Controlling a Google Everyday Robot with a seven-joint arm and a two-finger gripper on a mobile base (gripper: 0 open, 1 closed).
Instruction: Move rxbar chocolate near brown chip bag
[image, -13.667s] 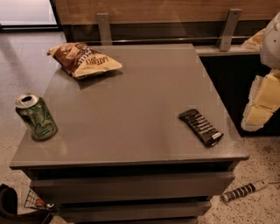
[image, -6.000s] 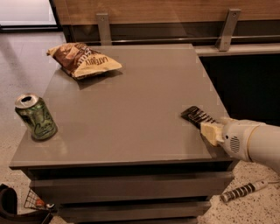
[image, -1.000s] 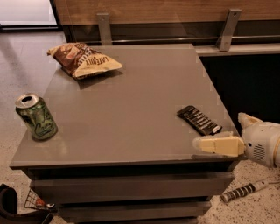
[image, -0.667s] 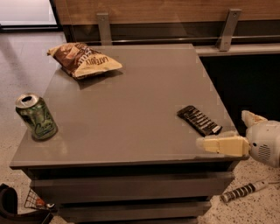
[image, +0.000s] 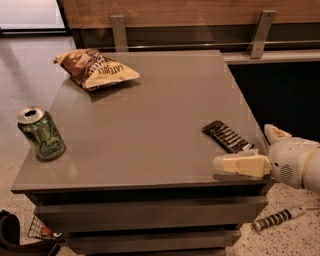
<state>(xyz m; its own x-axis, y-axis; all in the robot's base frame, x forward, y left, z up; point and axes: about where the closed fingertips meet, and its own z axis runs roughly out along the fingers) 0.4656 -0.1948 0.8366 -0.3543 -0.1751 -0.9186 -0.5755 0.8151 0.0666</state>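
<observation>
- I have the gripper (image: 241, 145) at the table's (image: 150, 115) front right corner, reaching in from beyond the right edge.
- Its fingers are spread wide and clamp nothing. One cream finger (image: 242, 165) lies along the front edge and points left. The other (image: 276, 134) sits further back, just off the right edge.
- The white wrist housing behind them hangs outside the table, level with the top.
- The rxbar chocolate (image: 227, 136) lies flat on the table near the right edge, towards the front. It is angled so that one end points at the table's middle and the other at the front right corner.
- That corner-side end of the bar falls between the two fingers. I cannot tell whether either finger touches it.
- The brown chip bag (image: 95, 68) lies at the back left corner, puffy, its lettering facing up. It is well apart from the bar, at the diagonally opposite corner.
- A green can (image: 41, 134) stands upright near the left edge, close to the front left corner, its opened top showing.
- On the floor below the front right corner lies a black-and-white striped stick (image: 277, 218).
- By the front left corner, down on the floor, I see part of a wire basket (image: 40, 231).
</observation>
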